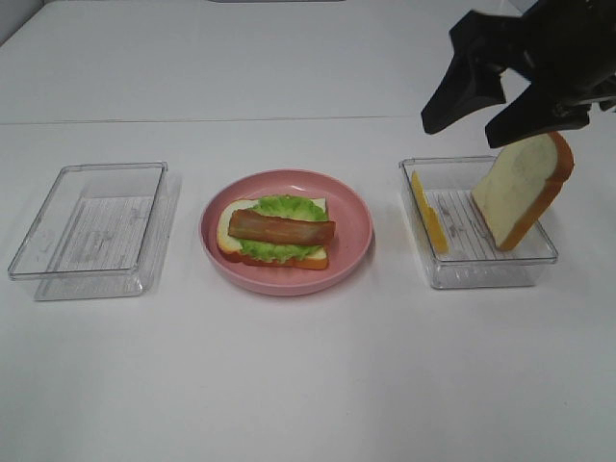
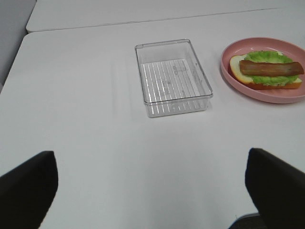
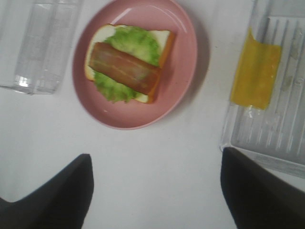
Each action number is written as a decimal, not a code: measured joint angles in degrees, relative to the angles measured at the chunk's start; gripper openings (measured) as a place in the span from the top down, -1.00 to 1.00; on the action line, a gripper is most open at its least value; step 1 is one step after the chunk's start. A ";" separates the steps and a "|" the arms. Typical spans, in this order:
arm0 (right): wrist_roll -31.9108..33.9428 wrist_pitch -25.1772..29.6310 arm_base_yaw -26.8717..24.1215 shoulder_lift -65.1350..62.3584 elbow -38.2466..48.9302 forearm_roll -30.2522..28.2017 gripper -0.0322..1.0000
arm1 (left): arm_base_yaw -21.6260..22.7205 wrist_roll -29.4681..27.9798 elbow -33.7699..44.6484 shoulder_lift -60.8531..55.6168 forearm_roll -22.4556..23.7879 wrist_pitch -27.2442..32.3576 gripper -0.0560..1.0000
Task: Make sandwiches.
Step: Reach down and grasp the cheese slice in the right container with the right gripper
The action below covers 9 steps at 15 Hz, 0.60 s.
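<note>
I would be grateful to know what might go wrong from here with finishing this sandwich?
1. The bread slice stands tilted on edge in the right-hand container; a nudge from the open right pincer above it may topple it.
2. The cheese leans against that container's wall, so a finger may strike the wall.
3. The bacon lies loose on the lettuce and may slide when covered.

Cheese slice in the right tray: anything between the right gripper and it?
Nothing visible. The cheese slice leans on the wall of the tray nearest the plate, open from above; the bread slice leans at the far side, apart from it. The right gripper hangs open above the tray.
</note>
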 joint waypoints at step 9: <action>2.75 2.41 0.00 20.05 -14.21 -6.70 -0.47 | 0.00 0.00 0.00 0.00 0.00 -0.06 -0.98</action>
